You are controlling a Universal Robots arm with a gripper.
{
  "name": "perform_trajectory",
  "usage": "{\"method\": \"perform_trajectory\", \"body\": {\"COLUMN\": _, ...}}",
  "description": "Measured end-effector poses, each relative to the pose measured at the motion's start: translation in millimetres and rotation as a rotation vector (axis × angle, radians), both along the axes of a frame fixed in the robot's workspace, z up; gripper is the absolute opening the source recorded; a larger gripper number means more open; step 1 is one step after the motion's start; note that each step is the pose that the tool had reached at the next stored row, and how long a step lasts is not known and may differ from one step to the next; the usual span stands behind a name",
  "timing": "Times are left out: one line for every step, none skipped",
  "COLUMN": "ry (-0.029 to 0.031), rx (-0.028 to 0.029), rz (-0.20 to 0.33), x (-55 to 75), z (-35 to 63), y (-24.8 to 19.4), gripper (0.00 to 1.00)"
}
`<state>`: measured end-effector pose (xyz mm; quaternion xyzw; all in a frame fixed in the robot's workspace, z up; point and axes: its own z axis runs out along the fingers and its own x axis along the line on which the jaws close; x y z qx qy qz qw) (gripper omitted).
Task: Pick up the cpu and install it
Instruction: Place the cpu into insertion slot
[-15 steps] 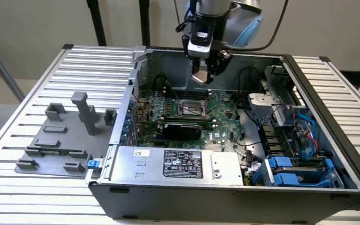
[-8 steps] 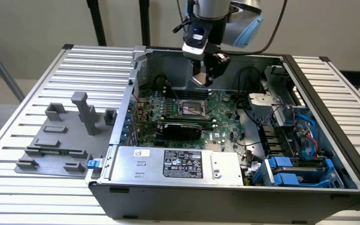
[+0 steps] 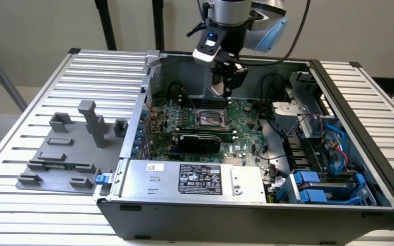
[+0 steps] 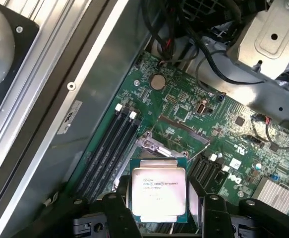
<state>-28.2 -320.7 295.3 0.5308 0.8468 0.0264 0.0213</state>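
Exterior view: the robot arm's gripper (image 3: 229, 84) hangs inside an open computer case (image 3: 183, 215), above the black socket (image 3: 209, 119) on the green motherboard (image 3: 246, 119). Wrist view: the gripper (image 4: 161, 210) is clamped on the cpu (image 4: 159, 191), black fingers (image 4: 118, 213) on opposite edges, holding it over the motherboard (image 4: 223, 148) beside the memory slots (image 4: 109, 144)

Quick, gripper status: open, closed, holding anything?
The gripper: closed on the cpu, holding it above the motherboard.
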Motion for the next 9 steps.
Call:
{"method": "perform_trajectory", "body": {"ry": 0.0, "rx": 0.0001, "rz": -0.018, "x": 0.0, "z": -0.9, "y": 0.0, "gripper": 0.55}}
{"method": "perform_trajectory", "body": {"ry": 0.0, "rx": 0.0001, "rz": -0.036, "x": 0.0, "z": -1.8, "y": 0.0, "gripper": 0.55}}
{"method": "perform_trajectory", "body": {"ry": 0.0, "rx": 0.0001, "rz": -0.054, "x": 0.0, "z": -2.7, "y": 0.0, "gripper": 0.55}}
{"method": "perform_trajectory", "body": {"ry": 0.0, "rx": 0.0001, "rz": -0.072, "x": 0.0, "z": -3.6, "y": 0.0, "gripper": 0.55}}
{"method": "perform_trajectory", "body": {"ry": 0.0001, "rx": 0.0, "rz": -0.091, "x": 0.0, "z": -4.5, "y": 0.0, "gripper": 0.55}}
{"method": "perform_trajectory", "body": {"ry": 0.0, "rx": 0.0, "rz": -0.11, "x": 0.0, "z": -5.5, "y": 0.0, "gripper": 0.55}}
{"method": "perform_trajectory", "body": {"ry": 0.0, "rx": 0.0, "rz": -0.127, "x": 0.0, "z": -6.4, "y": 0.0, "gripper": 0.55}}
{"method": "perform_trajectory", "body": {"ry": 0.0, "rx": 0.0, "rz": -0.146, "x": 0.0, "z": -7.3, "y": 0.0, "gripper": 0.55}}
{"method": "perform_trajectory", "body": {"ry": 0.0, "rx": 0.0, "rz": -0.163, "x": 0.0, "z": -8.2, "y": 0.0, "gripper": 0.55}}
